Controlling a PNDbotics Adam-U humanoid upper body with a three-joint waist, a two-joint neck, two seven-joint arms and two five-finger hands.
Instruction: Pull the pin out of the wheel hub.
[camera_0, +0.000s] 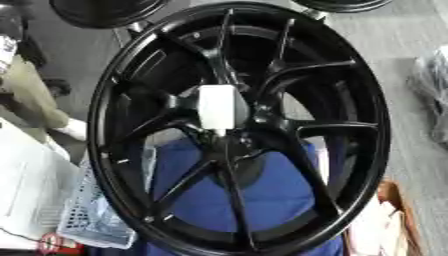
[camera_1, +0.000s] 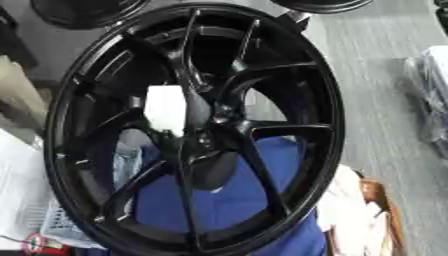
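Grey floor (camera_0: 394, 35) lies behind the black wheel hub (camera_0: 238, 127) and white pin (camera_0: 216, 107); no hand shows.

No readable text, labels, brands or numbers anywhere. White pin (camera_0: 216, 107) at the centre of the black wheel hub (camera_0: 367, 150) is blank as far as can be seen. Red-and-white round mark (camera_1: 35, 243) at lower left, beside the white basket (camera_0: 87, 220): lettering illegible.

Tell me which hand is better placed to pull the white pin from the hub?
Cannot tell: neither hand shows in either view. The white pin sits at the wheel hub, left of the picture's centre, which may slightly favour the left.
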